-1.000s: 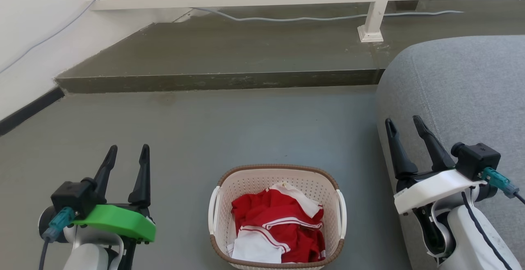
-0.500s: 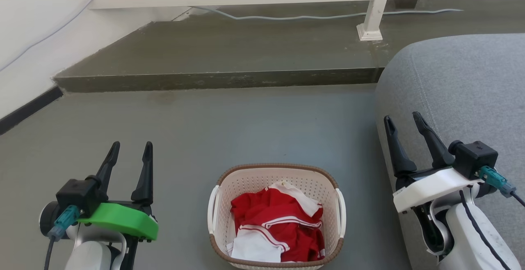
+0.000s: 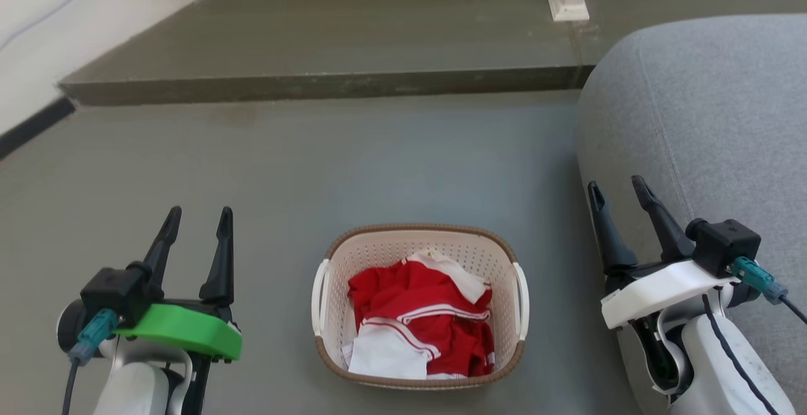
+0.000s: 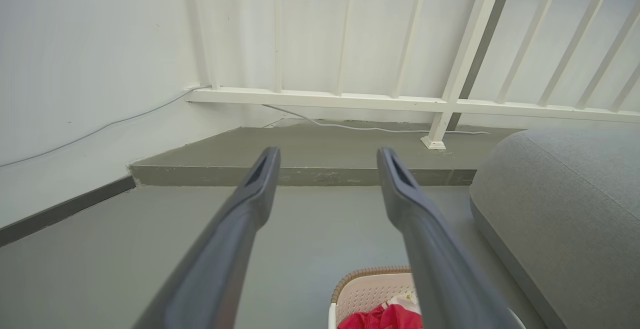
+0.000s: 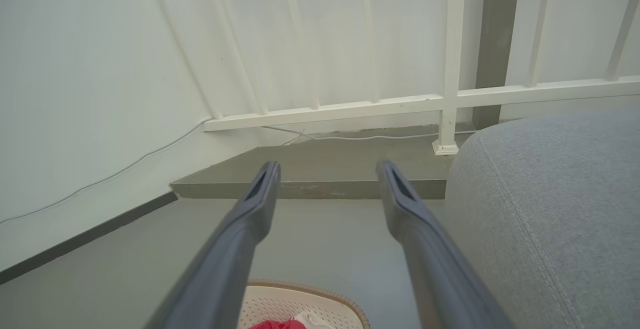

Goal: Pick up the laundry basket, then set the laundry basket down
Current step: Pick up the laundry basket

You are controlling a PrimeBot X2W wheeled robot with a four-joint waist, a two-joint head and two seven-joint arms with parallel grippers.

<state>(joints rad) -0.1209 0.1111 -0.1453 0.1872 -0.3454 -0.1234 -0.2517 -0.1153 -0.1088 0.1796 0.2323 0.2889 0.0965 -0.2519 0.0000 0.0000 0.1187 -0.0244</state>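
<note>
nothing of the task is done yet, as far as i can judge: the cream-white perforated plastic laundry basket, with its brown woven-look rim and two white side handles, sits on the grey floor at 6 o'clock in the head view, holding a heap of red and white clothes. the left gripper hangs at 8 o'clock and the right gripper at 4 o'clock. each is well apart from the basket's handles, with its fingers spread and holding nothing. the right one shows against the edge of the grey fabric sofa. in the left wrist view the basket peeps in at 6 o'clock beyond the parted fingers. reaching, gripping the handles, lifting and setting down all remain. against the earlier frames the whole head view has slid: the white railing has left the top edge, the raised step lies higher, and the basket's near rim is now fully in view. i judge that the camera tipped down, not that the basket moved. the grippers sit much where they did in the picture.
</note>
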